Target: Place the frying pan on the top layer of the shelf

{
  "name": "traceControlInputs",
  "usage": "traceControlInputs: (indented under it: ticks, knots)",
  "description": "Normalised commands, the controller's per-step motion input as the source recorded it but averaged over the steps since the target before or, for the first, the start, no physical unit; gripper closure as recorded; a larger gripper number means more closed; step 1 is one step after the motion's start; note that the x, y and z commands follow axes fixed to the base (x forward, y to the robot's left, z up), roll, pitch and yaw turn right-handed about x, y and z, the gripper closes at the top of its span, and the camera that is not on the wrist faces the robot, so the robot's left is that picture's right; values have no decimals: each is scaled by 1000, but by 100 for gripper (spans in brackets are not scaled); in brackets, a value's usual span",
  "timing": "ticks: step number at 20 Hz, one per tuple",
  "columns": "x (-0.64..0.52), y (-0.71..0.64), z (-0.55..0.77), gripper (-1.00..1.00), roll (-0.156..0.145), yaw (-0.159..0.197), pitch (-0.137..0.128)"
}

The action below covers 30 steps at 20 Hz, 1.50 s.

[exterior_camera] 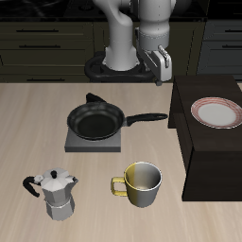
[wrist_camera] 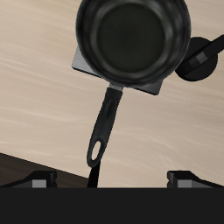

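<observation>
The frying pan point(exterior_camera: 95, 121), round and black, rests on the square grey burner plate point(exterior_camera: 95, 142). Its long black handle point(exterior_camera: 146, 118) points toward the shelf point(exterior_camera: 213, 151), a dark brown boxy unit at the table's side. My gripper point(exterior_camera: 161, 62) hangs open and empty, high above the table and behind the handle's end, clear of the pan. In the wrist view the pan point(wrist_camera: 131, 35) and its handle point(wrist_camera: 105, 127) lie ahead of my gripper point(wrist_camera: 112, 179), whose fingertips point(wrist_camera: 39, 180) stand far apart.
A white plate with a red rim point(exterior_camera: 217, 112) sits on the shelf's top. A yellow mug point(exterior_camera: 142, 182) and a silver moka pot point(exterior_camera: 57, 194) stand near the table's front edge. A black knob-like part point(exterior_camera: 92, 97) sits behind the burner plate.
</observation>
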Motion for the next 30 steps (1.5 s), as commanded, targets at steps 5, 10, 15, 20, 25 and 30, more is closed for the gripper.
traceControlInputs:
  ticks: [5,10,15,20,25,30]
  knots:
    - [94,46,-239,-100,-16,-14,24]
    - [70,-27,-150,-100,-20,-4,-4]
    - [60,48,-245,-100,-6,-20,46]
    - [44,43,-245,-100,11,-10,28]
    - [41,28,-201,-100,5,-13,28]
    - [61,44,-253,-100,-2,3,23]
